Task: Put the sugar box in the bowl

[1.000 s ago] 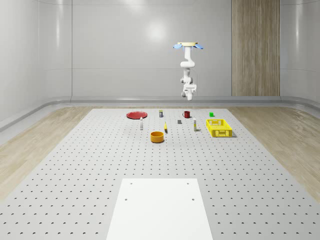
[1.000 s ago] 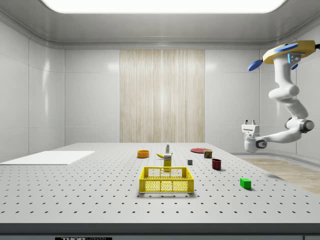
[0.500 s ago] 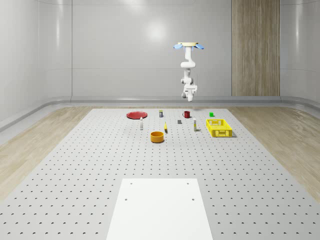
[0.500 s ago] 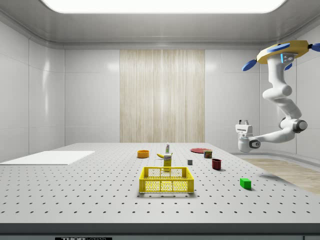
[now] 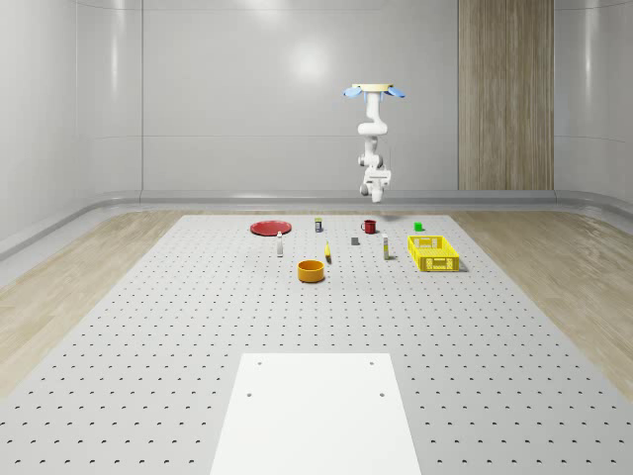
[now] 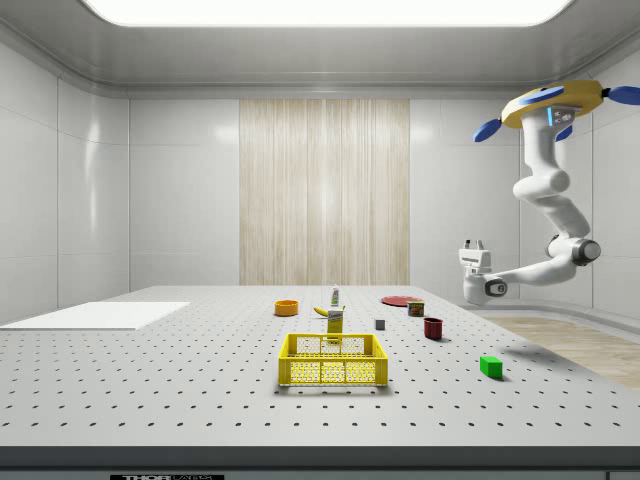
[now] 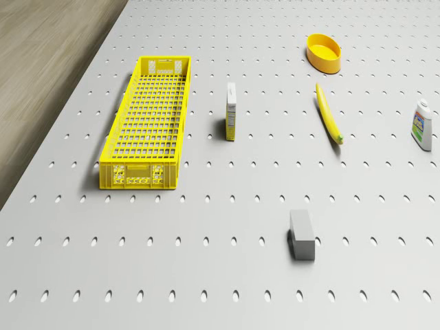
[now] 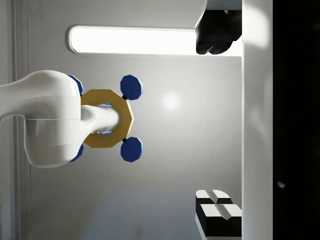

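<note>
Drone view: banana [image 7: 329, 114] between sugar box [image 7: 232, 111], bowl [image 7: 324, 52].

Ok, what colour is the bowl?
Orange-yellow; the bowl shows best in the drone view.

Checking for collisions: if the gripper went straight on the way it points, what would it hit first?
The gripper points upward; the way looks free up to the ceiling, though depth is unclear.

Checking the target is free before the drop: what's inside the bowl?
The bowl looks empty: its orange inner wall and floor show nothing in it. The near rim covers part of the floor. The sugar box stands apart on the table.
</note>
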